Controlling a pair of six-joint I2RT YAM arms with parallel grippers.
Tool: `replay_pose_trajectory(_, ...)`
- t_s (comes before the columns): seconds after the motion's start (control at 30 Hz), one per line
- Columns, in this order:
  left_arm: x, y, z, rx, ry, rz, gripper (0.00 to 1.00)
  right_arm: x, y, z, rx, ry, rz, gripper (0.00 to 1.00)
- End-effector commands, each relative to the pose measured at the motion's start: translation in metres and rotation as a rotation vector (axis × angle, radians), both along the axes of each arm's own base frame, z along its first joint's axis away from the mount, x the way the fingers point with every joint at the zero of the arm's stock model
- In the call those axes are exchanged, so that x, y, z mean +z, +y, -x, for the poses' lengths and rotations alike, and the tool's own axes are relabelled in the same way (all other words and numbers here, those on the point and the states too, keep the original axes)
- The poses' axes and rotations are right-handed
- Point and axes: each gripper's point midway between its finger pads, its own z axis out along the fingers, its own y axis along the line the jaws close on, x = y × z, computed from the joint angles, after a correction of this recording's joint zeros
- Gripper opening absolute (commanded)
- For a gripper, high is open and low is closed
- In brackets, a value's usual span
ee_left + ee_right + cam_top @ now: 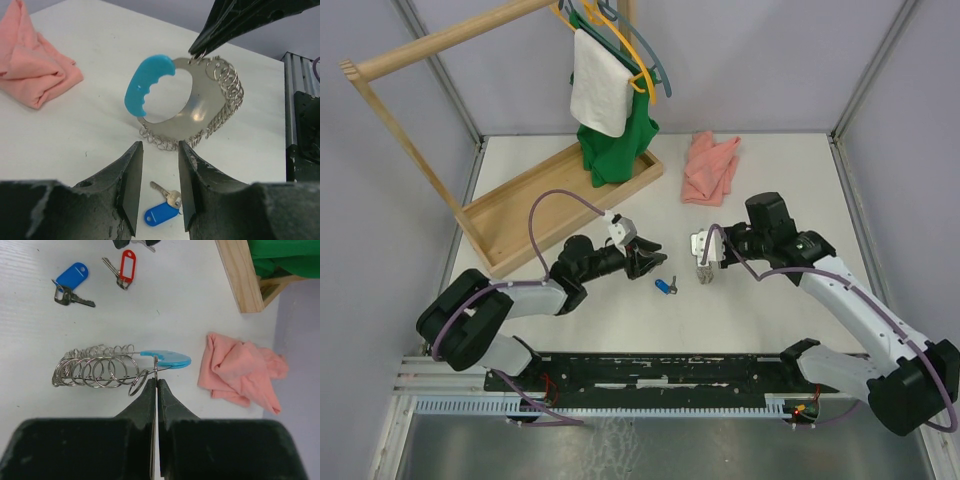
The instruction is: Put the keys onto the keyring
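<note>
The keyring (100,372) stands up, pinched tight in our right gripper (156,383). Our left gripper (160,149) is spread apart and empty, near a blue-tagged key (162,212).

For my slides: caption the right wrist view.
Right end effector pinches the keyring; a blue-tagged key and a red-tagged key lie beyond, pink cloth beside.

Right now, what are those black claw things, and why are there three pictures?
Those are grippers, the hands of a two-armed robot bolted to a table. One picture looks down from above. The other two come from a camera on each wrist. The right gripper is pinched shut on the keyring and holds it upright. The left gripper is open and empty. On the table lie a blue-tagged key, a red-tagged key and a pink cloth.
</note>
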Motion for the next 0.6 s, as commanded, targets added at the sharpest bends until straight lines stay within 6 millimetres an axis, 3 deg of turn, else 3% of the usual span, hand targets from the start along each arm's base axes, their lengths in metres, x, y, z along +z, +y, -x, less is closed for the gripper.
replay_pose_trajectory(0.0, -0.01, 0.006, -0.005, 0.066, 0.062, -0.033, 0.42, 0.042, -0.008, -0.022, 0.022, -0.21, 0.079, 0.01)
replay_pose_trajectory(0.1, -0.023, 0.007, -0.001, 0.068, 0.113, -0.044, 0.42, 0.036, -0.005, -0.02, 0.043, -0.222, 0.085, 0.01)
replay_pose_trajectory(0.33, -0.045, 0.009, 0.014, 0.064, 0.16, -0.08, 0.43, -0.001, 0.004, 0.001, 0.087, -0.14, 0.094, 0.01)
replay_pose_trajectory(0.57, -0.067, 0.006, 0.025, 0.088, 0.254, -0.118, 0.44, -0.02, 0.009, 0.016, 0.093, -0.058, 0.085, 0.01)
